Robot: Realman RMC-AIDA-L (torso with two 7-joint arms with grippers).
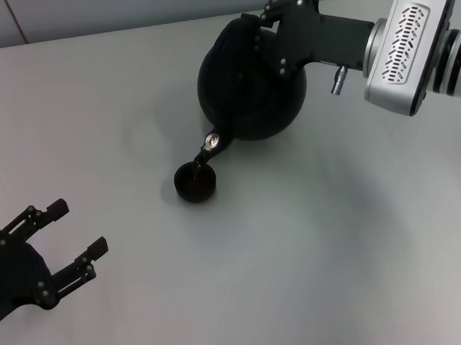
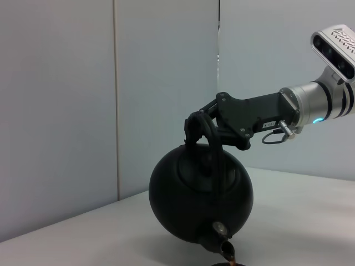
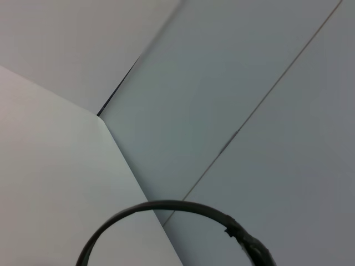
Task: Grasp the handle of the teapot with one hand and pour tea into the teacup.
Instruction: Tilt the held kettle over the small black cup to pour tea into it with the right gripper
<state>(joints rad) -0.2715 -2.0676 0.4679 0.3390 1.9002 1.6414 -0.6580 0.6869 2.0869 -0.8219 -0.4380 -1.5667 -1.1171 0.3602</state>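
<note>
The round black teapot [image 1: 249, 93] is lifted and tilted, its short spout [image 1: 211, 145] pointing down over the tiny black teacup [image 1: 194, 182] on the table. A thin brown stream of tea runs from the spout into the cup. My right gripper [image 1: 267, 36] is shut on the arched black handle [image 2: 213, 151] at the pot's top. The left wrist view shows the tilted teapot [image 2: 199, 194] held by the right gripper [image 2: 201, 124], tea dripping from the spout [image 2: 224, 246]. The handle [image 3: 166, 206] arcs across the right wrist view. My left gripper [image 1: 79, 226] is open and empty at the near left.
The grey table [image 1: 337, 252] carries only the teacup. Pale wall panels [image 2: 66, 111] stand behind the table's far edge.
</note>
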